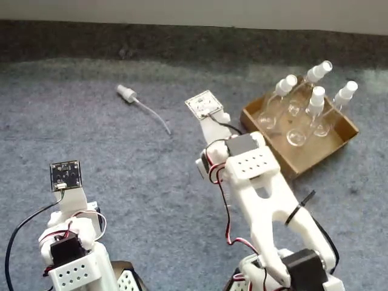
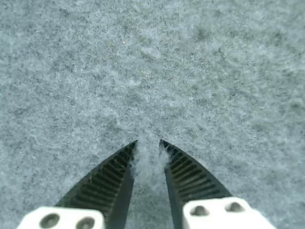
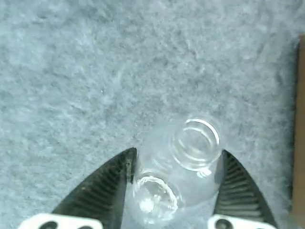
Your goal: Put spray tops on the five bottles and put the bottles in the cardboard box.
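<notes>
- Done: four capped bottles [image 1: 315, 106] lie in the cardboard box [image 1: 315, 160], spray tops on.
- Left: you have the fifth bottle [image 3: 195, 143] to cap and box. It stands on the carpet [image 2: 190, 57] just beside the box, neck open.
- Right gripper [image 3: 178, 155]: jaws spread wide, one against each side of the fifth bottle; judged a grip.
- Last spray top [image 1: 127, 94] lies on the carpet, well apart from the box, tube trailing.
- Left gripper [image 2: 148, 142]: jaws a narrow slit apart, holding nothing, well apart from the box.
- Judgement: roughly four fifths complete.
</notes>
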Robot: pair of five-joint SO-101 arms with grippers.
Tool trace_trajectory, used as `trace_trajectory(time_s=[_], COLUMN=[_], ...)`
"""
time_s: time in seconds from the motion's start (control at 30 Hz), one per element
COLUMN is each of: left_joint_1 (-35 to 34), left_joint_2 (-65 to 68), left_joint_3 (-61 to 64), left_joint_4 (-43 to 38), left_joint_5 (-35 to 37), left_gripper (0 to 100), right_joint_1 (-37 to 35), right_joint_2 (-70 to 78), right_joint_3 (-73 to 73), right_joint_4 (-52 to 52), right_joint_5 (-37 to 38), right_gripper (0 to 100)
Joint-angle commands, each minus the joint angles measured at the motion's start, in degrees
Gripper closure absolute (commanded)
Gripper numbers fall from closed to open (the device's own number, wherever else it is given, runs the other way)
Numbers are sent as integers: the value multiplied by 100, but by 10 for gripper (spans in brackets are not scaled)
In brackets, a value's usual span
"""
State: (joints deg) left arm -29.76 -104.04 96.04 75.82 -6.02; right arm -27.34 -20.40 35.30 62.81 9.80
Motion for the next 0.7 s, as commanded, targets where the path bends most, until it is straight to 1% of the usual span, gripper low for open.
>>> trace_trajectory(time_s=[0.0, 0.33, 0.53, 0.67], left_joint_1=[-75, -40, 558, 822], left_joint_2=[-66, -75, -57, -48], left_joint_3=[101, 101, 40, -409], left_joint_4=[-9, -114, -360, -316], left_joint_5=[-26, -26, -26, -18], left_gripper=[959, 961, 962, 962], right_joint_1=[-303, -330, -356, -356], right_joint_2=[-708, -1851, -2501, -2905], right_joint_3=[435, 2413, 3275, 3864], right_joint_4=[-743, -2492, -3327, -3960], right_joint_5=[-387, -413, -457, -457], right_gripper=[796, 796, 796, 796])
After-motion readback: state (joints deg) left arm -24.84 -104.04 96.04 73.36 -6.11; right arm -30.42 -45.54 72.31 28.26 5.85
